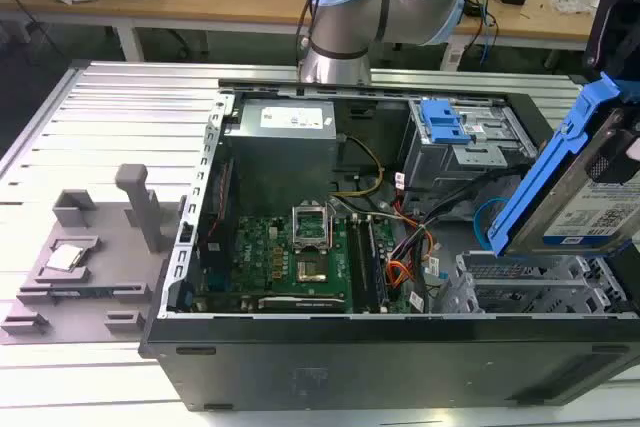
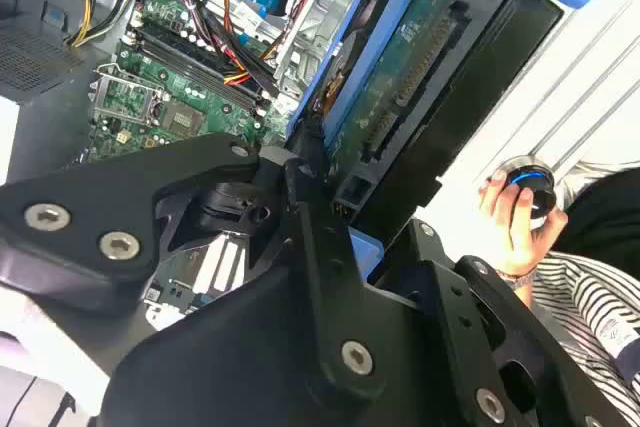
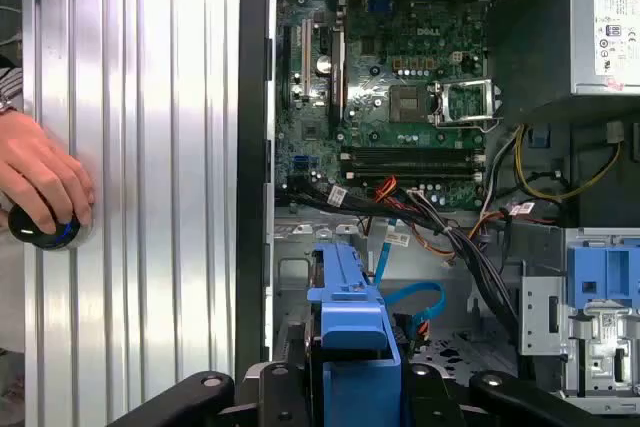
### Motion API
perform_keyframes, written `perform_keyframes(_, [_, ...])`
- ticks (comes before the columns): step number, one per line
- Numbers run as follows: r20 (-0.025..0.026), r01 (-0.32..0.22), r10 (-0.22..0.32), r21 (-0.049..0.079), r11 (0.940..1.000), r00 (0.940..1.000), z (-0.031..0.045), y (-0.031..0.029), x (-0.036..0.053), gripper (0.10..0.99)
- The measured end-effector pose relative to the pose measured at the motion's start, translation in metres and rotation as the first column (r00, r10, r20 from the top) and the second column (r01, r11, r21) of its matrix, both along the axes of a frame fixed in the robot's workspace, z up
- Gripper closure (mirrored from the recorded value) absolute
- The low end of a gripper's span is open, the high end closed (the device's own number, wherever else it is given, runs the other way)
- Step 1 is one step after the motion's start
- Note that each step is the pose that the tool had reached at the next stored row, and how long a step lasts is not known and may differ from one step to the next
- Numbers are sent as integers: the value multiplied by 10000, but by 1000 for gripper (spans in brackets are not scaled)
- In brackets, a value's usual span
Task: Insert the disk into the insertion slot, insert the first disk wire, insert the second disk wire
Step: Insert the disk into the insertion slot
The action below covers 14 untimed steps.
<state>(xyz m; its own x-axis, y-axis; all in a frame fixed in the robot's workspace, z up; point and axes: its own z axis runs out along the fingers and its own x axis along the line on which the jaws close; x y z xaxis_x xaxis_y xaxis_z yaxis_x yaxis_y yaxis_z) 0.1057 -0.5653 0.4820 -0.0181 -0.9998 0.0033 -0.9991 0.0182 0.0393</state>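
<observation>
A: Nearest the lens, the claw (image 3: 352, 379) is met in the first wrist view, its black fingers closed on either side of a bright blue carrier (image 3: 350, 322). What is being gripped?

B: The disk (image 1: 575, 192) is gripped. Its labelled silver face is given by the exterior view, where it is held at a slant. The high end is raised toward the exterior view's right and the low end is dropped toward the insertion slot (image 1: 530, 292).

A: Is it seated in that cage?

B: Not yet. It is held tilted above the perforated metal, and whether the low end touches it cannot be told.

A: What is added by the second wrist view?

B: The disk's other face is shown there, a green circuit board (image 2: 420, 87) framed by the blue plastic.

A: And outside the case (image 1: 350, 367)?

B: In both wrist views a person's hand (image 3: 40, 172) is laid on a round black knob (image 3: 38, 229) on the ribbed desk (image 3: 150, 197). A striped sleeve (image 2: 590, 297) is caught in the second wrist view.

A: What is offered by the exterior view alone?

B: A grey fixture (image 1: 90, 247) is set on the desk at the exterior view's left, well apart from the disk. Inside the case, the motherboard (image 1: 290, 257) and a taller grey bay (image 1: 470, 162) with a blue latch are seen, the bay standing behind the slot.

A: Any wires?

B: A blue cable (image 3: 415, 302) is looped on the case floor just beside the carrier.
</observation>
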Motion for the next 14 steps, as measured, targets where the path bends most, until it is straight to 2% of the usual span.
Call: perform_keyframes(14, [-4, 0, 0, 4, 10000, 10000, -261, 6, -22, 722])
